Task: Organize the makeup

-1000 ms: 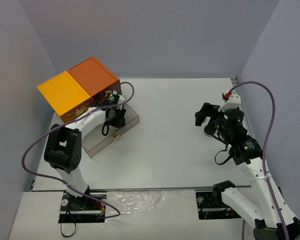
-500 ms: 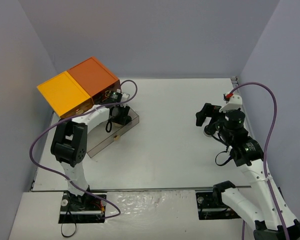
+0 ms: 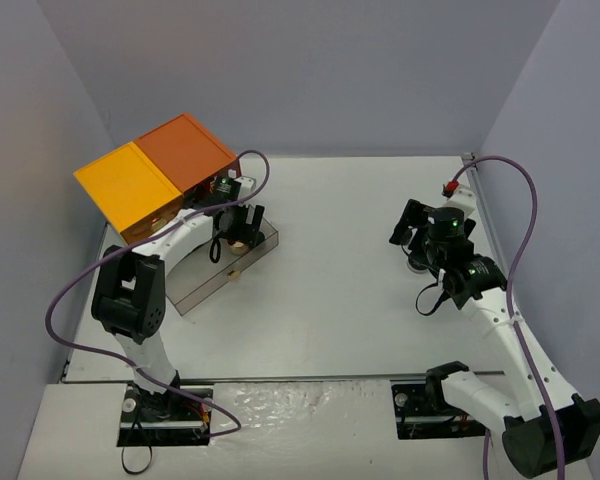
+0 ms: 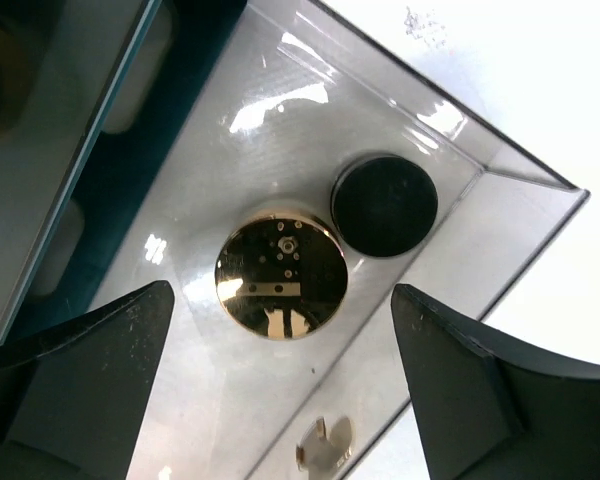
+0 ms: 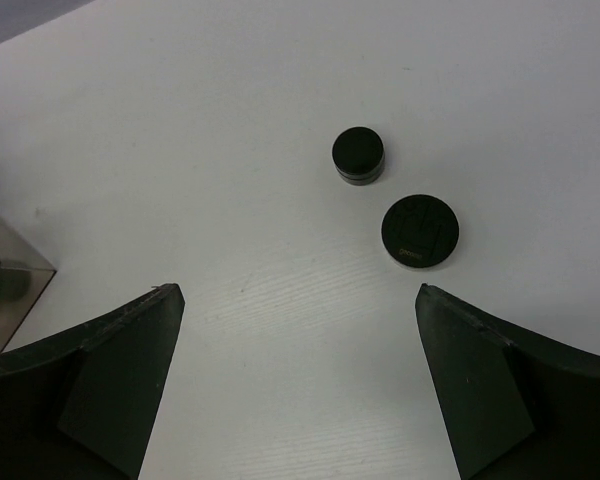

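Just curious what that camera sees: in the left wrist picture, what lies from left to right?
One pincer finger → gold-lidded jar → round black compact → other pincer finger. Jar and compact lie in a clear tray.

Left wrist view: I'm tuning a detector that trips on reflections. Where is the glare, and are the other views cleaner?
Left wrist: white glare streaks on the clear drawer floor, mirror reflections on the gold lid, left fingers dark and soft. Right wrist: even light, no glare, small compact and flat compact sharp. Top external: diffuse light, soft shadows only.
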`<action>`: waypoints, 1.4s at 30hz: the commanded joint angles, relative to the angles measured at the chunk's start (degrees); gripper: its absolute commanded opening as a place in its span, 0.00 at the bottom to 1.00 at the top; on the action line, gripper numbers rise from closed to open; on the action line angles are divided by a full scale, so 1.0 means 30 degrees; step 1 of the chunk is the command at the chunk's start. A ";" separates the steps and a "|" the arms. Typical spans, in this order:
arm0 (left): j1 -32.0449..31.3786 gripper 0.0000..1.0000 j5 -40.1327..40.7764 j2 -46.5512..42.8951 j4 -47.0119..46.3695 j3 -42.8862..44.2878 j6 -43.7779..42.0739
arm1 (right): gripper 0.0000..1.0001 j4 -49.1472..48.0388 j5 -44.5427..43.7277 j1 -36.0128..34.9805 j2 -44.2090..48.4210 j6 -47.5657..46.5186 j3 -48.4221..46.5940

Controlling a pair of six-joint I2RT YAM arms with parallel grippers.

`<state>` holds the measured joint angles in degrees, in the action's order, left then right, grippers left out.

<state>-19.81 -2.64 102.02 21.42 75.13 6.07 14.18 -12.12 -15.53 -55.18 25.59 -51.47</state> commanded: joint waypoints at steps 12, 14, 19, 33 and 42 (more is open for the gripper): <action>-0.3479 0.94 0.0636 -0.4538 0.4545 0.3364 0.1930 | 0.97 -0.1362 0.0481 0.4166 -0.7746 0.3177 0.0360; -0.3618 0.94 0.0616 -0.5097 0.4923 0.3330 0.2091 | 0.96 -0.1892 0.0883 0.4627 -0.8632 0.3217 0.0429; -0.3650 0.94 0.0674 -0.6764 0.5663 0.2847 0.2166 | 0.94 -0.2621 0.0963 0.5002 -1.0789 0.2865 0.0048; -0.3635 0.95 0.0704 -0.8842 0.6659 0.1382 0.2109 | 0.90 -0.3776 0.1256 0.5001 -1.4066 0.0565 -0.0420; -0.3649 0.95 0.0299 -0.9132 0.6430 0.1118 0.2747 | 0.60 -0.3881 0.1754 0.3051 -1.4107 -0.0929 -0.0364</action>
<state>-30.96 -1.30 77.46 42.22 77.17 12.45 2.97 -9.08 -2.13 -97.41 25.20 -52.07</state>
